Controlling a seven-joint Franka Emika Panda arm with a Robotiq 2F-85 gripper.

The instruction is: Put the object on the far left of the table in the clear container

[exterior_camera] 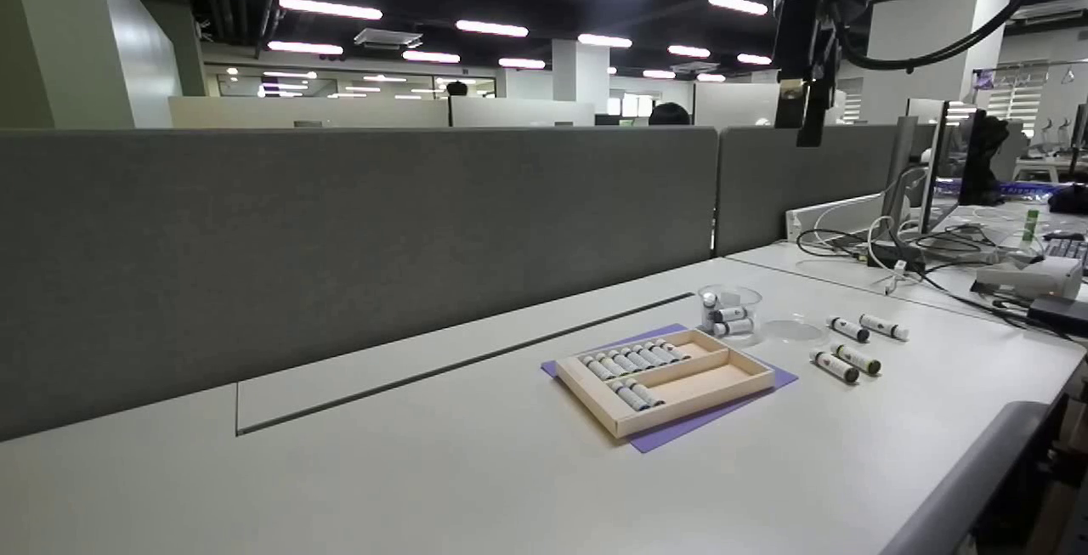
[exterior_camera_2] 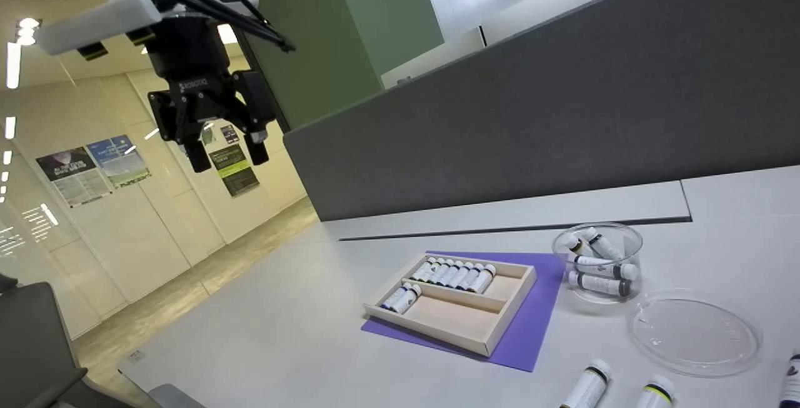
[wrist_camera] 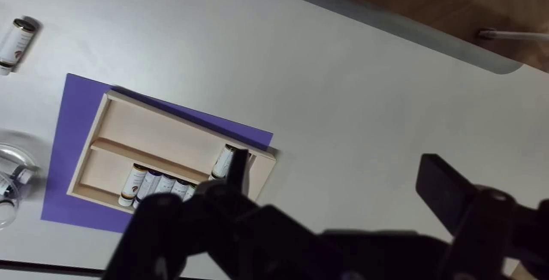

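Wht tbl below, gripper hung high, fingers apart, pointing dn.

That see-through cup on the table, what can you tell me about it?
The clear container is round and transparent, plastic or glass by its look, with a rim wider than its base and an open top. It stands upright on the white table, close beside a purple sheet and a flat clear disc. At least four mostly white tubes lie jumbled inside.
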